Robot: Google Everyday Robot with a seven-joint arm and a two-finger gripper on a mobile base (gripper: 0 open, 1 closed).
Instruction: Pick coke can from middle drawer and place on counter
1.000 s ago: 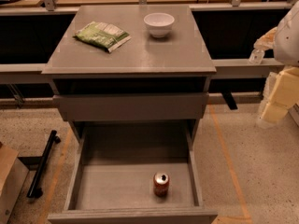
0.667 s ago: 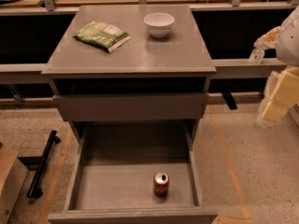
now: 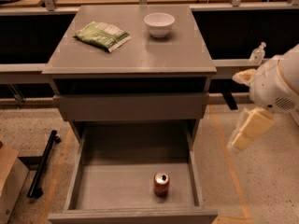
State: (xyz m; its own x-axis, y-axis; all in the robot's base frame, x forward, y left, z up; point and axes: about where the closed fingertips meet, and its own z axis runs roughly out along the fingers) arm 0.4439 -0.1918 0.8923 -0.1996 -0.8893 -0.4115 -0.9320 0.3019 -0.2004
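One coke can (image 3: pixel 161 184) stands upright in the middle drawer (image 3: pixel 112 190); the end effector (image 3: pixel 247 132), off right, state I cannot tell, should descend straight over it.

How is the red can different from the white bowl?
The coke can is red with a silver top; the bowl is plain white. The coke can is narrow and tall; the bowl is wider and open. The coke can stands down in the open middle drawer; the bowl sits up on the counter. Both stand upright, and the pincer touches neither: it hangs at the right, away from both.
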